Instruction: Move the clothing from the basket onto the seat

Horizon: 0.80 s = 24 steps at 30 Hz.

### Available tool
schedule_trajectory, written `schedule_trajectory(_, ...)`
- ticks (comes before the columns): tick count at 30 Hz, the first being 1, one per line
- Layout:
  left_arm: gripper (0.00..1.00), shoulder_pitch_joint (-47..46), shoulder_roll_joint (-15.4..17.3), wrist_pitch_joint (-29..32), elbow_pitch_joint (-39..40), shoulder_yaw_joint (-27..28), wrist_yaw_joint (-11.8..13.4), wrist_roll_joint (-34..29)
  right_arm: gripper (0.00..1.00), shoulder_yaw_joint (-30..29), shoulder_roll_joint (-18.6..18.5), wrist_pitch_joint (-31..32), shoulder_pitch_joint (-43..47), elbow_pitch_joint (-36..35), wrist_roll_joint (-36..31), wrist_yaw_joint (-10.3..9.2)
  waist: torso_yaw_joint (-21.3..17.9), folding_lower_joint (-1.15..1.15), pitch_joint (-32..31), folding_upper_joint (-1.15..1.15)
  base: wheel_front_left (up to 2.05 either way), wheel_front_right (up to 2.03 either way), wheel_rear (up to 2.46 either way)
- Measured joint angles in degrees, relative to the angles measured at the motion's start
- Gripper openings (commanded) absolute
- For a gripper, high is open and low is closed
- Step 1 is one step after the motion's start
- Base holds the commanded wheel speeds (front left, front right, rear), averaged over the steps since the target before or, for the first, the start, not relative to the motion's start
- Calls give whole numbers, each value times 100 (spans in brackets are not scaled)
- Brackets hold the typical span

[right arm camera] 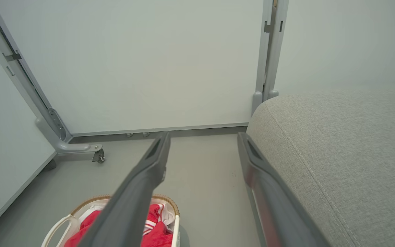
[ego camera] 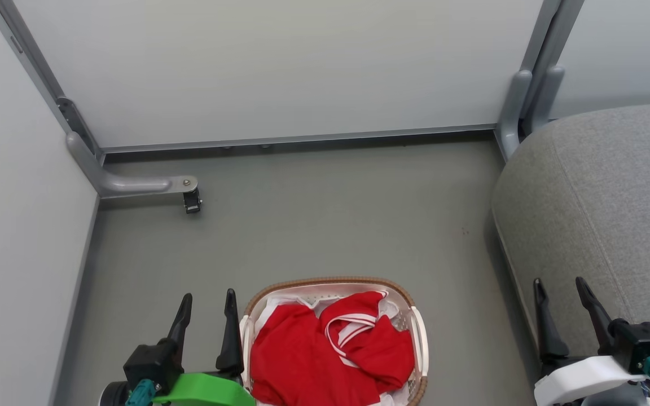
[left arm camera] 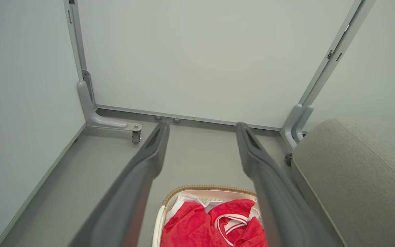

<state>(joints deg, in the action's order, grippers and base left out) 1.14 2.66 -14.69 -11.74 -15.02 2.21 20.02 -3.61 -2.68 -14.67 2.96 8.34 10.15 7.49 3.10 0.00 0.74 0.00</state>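
- Clothing (ego camera: 325, 355): bright red fabric with white stripe trim, crumpled in a heap inside the basket (ego camera: 333, 280). White fabric shows beneath it at the far end.
- Basket: cream perforated plastic with a brown woven-look rim, standing on the floor (ego camera: 313, 225). Its near end is cut off by the head view's bottom edge.
- Left gripper (ego camera: 209, 294): fingers spread apart, holding nothing, just beside the basket's left rim. Contact with the rim cannot be determined.
- Right gripper (ego camera: 559, 280): fingers spread apart, holding nothing, over the seat's near edge.
- Seat (ego camera: 601, 197): grey upholstered cushion with a stitched seam, right of the basket, partly out of frame.
- Panels (ego camera: 280, 67): pale, grey-framed, behind the floor area. A caster (ego camera: 192, 201) sits at the left frame foot.
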Motion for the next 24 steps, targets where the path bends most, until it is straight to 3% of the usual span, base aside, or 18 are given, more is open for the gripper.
schedule_trajectory(24, 100, -1, 2, -34, -157, -55, 36, -100, 100, 12, -2, -32, 8, 2, -127, 1, 5, 0, 13, 0, 0, 0, 0)
